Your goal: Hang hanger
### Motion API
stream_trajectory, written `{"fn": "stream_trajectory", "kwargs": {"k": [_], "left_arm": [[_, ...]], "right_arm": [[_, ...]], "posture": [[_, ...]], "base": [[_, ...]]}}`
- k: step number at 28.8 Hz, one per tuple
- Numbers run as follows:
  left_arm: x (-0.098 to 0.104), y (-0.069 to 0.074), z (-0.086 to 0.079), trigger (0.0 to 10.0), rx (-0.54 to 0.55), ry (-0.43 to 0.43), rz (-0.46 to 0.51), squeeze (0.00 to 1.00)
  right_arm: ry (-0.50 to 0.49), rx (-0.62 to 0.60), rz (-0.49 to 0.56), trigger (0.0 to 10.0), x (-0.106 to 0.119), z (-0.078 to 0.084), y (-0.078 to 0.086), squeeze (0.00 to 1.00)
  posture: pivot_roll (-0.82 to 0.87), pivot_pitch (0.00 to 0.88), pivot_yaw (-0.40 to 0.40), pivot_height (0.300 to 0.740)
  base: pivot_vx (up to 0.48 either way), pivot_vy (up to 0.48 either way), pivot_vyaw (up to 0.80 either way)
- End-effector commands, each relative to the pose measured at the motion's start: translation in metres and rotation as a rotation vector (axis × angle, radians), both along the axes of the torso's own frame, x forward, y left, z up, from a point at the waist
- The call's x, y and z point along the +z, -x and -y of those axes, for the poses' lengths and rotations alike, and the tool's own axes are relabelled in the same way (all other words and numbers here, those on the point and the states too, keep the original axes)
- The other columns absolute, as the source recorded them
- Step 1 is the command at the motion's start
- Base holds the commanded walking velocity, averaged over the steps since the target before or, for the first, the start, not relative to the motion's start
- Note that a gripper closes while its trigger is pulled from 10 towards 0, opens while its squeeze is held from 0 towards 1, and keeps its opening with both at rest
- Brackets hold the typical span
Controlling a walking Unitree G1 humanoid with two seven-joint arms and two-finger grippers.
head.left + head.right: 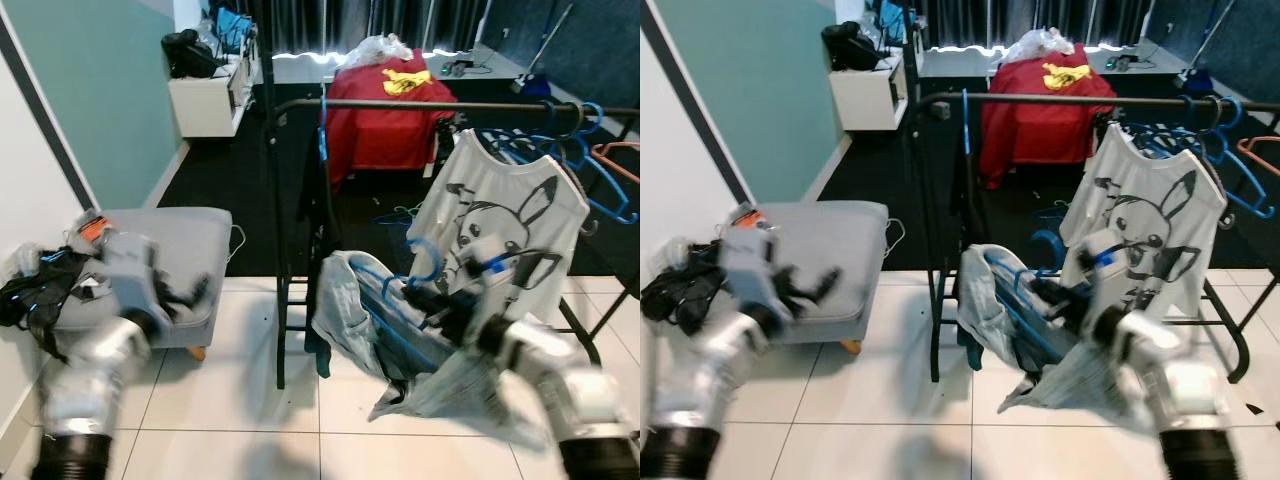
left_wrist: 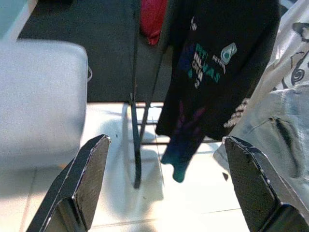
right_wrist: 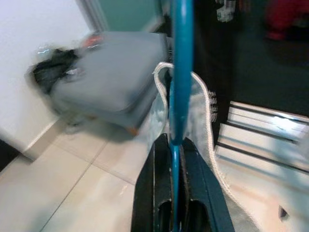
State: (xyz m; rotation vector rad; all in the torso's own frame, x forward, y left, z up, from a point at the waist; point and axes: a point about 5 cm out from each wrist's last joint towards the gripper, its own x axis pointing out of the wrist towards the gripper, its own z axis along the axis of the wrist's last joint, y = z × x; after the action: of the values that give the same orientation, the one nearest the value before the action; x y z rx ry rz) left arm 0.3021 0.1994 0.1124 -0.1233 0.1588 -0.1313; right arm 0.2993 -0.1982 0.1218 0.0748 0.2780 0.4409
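Your right end effector (image 3: 175,145) is clamped tight on a thin blue hanger (image 3: 181,72), which rises between its 2 fingers and carries a pale grey garment (image 1: 350,305). Beyond it stands the black clothes rail (image 1: 420,105). Your left end effector (image 2: 169,179) gapes wide, empty, facing a black shirt (image 2: 212,72) with teal lettering, unreadable.
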Motion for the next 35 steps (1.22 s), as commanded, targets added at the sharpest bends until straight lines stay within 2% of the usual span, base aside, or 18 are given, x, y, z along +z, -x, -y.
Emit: {"fn": "stream_trajectory", "kwargs": {"k": [1, 2, 4, 6, 7, 9, 10, 11, 12, 13, 15, 16, 20, 22, 25, 28, 29, 35], "left_arm": [[0.005, 0.002, 0.007, 10.0, 0.016, -0.009, 0.04, 0.16], [0.006, 0.002, 0.013, 10.0, 0.056, -0.031, 0.092, 0.13], [0.006, 0.002, 0.013, 10.0, 0.056, -0.031, 0.092, 0.13], [0.007, 0.002, 0.017, 10.0, 0.089, -0.046, 0.132, 0.13], [0.009, 0.001, 0.022, 10.0, 0.125, -0.033, 0.147, 0.44], [0.009, 0.001, 0.022, 10.0, 0.125, -0.033, 0.147, 0.44], [0.008, 0.0, 0.026, 10.0, 0.108, -0.028, 0.131, 0.43], [-0.003, 0.0, 0.03, 10.0, 0.065, -0.071, 0.073, 0.0], [-0.017, 0.001, 0.031, 10.0, 0.055, -0.098, 0.004, 0.0], [-0.017, 0.001, 0.031, 10.0, 0.055, -0.098, 0.004, 0.0], [-0.041, 0.006, 0.032, 10.0, 0.04, -0.15, -0.099, 0.0], [-0.052, 0.011, 0.035, 10.0, 0.023, -0.126, -0.154, 0.0], [-0.066, 0.017, 0.04, 10.0, -0.004, -0.122, -0.212, 0.0], [-0.066, 0.017, 0.04, 10.0, -0.004, -0.122, -0.212, 0.0], [-0.08, 0.031, 0.04, 10.0, 0.022, -0.17, -0.225, 0.0], [-0.081, 0.033, 0.039, 10.0, 0.035, -0.174, -0.218, 0.0], [-0.08, 0.034, 0.038, 10.0, 0.053, -0.165, -0.212, 0.0], [-0.068, 0.033, 0.043, 10.0, 0.054, -0.148, -0.156, 0.0]], "right_arm": [[0.022, -0.125, 0.063, 10.0, 0.002, 0.004, -0.003, 0.0], [0.011, -0.193, 0.064, 10.0, -0.004, 0.004, -0.001, 0.0], [0.011, -0.193, 0.064, 10.0, -0.004, 0.004, -0.001, 0.0], [0.004, -0.237, 0.063, 10.0, -0.007, 0.003, 0.0, 0.0], [-0.012, -0.304, 0.065, 10.0, -0.01, 0.001, 0.001, 0.0], [-0.012, -0.304, 0.065, 10.0, -0.01, 0.001, 0.001, 0.0], [-0.019, -0.333, 0.055, 10.0, -0.014, -0.003, 0.002, 0.0], [0.019, -0.343, 0.053, 10.0, -0.025, -0.006, 0.004, 0.0], [0.045, -0.353, 0.041, 10.0, -0.036, -0.009, 0.006, 0.0], [0.045, -0.353, 0.041, 10.0, -0.036, -0.009, 0.006, 0.0], [0.097, -0.354, 0.027, 10.0, -0.052, -0.014, 0.01, 0.0], [0.109, -0.347, 0.011, 10.0, -0.058, -0.018, 0.012, 0.0], [0.14, -0.337, -0.012, 10.0, -0.068, -0.023, 0.016, 0.0], [0.14, -0.337, -0.012, 10.0, -0.068, -0.023, 0.016, 0.0], [0.161, -0.323, -0.019, 10.0, -0.073, -0.025, 0.021, 0.0], [0.16, -0.325, -0.005, 10.0, -0.072, -0.026, 0.02, 0.0], [0.158, -0.304, 0.005, 10.0, -0.071, -0.026, 0.018, 0.0], [0.122, -0.246, 0.023, 10.0, -0.071, -0.031, 0.017, 0.0]], "posture": [[-0.01, 0.0, -0.004, 0.74], [0.0, 0.002, -0.009, 0.74], [0.0, 0.002, -0.009, 0.74], [0.0, 0.002, -0.009, 0.74], [0.0, 0.005, -0.01, 0.74], [0.0, 0.005, -0.01, 0.74], [0.0, 0.005, -0.01, 0.74], [0.0, 0.009, -0.01, 0.74], [0.01, 0.01, -0.011, 0.74], [0.01, 0.01, -0.011, 0.74], [0.0, 0.015, -0.01, 0.74], [-0.01, 0.015, -0.006, 0.74], [-0.01, 0.021, -0.008, 0.74], [-0.01, 0.021, -0.008, 0.74], [-0.01, 0.035, -0.023, 0.74], [-0.01, 0.038, -0.028, 0.74], [-0.01, 0.046, -0.062, 0.74], [0.01, 0.062, -0.085, 0.74]], "base": [[0.0, 0.0, 0.0], [0.0, 0.0, 0.0], [0.0, 0.0, 0.0], [0.0, 0.0, 0.0], [0.0, 0.0, 0.0], [0.0, 0.0, 0.0], [0.0, 0.0, 0.0], [0.0, 0.0, 0.0], [0.0, 0.0, 0.0], [0.0, 0.0, 0.0], [0.0, 0.0, 0.0], [0.0, 0.0, 0.0], [0.0, 0.0, 0.0], [0.0, 0.0, 0.0], [0.0, 0.0, 0.0], [0.0, 0.0, 0.0], [0.0, 0.0, 0.0], [0.0, 0.0, 0.0]]}}
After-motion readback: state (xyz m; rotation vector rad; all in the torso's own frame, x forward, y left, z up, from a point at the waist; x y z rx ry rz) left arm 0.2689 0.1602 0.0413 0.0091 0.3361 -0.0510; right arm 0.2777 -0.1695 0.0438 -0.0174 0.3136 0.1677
